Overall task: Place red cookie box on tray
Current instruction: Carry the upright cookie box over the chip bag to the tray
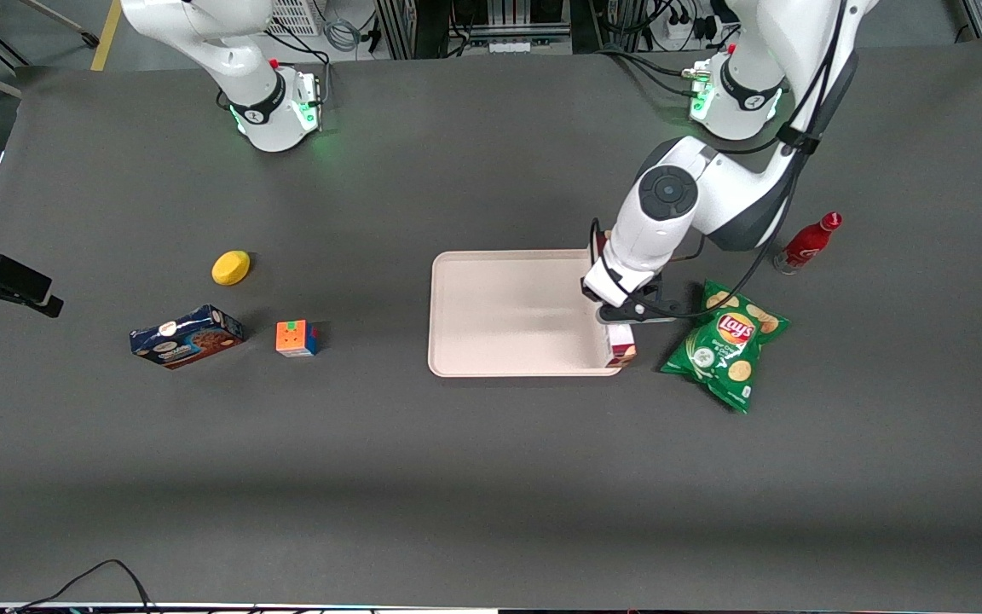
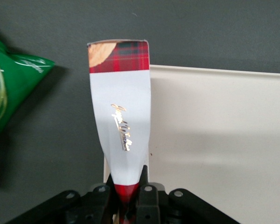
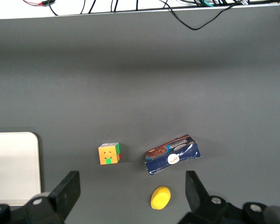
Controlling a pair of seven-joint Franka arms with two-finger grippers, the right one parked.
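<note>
Hand [image 2: 127, 198]: we are clamping the red box [image 2: 121, 116] around its middle.
Box: hanging over the tray [image 1: 499, 315] rim at the working arm's end, long axis along that rim.
Move: we are judging a shift toward 9 o'clock in the front view.

The box [image 2: 121, 107] is smooth cardboard with a satin white label and shiny gilt script, pinched in the matt black plastic gripper [image 2: 127, 198] over the tray's edge. The tray [image 1: 508, 315] looks like smooth matt plastic. At its 3 o'clock lies a glossy foil bag [image 1: 725, 341]. The table [image 1: 491, 477] is matt dark grey.
</note>
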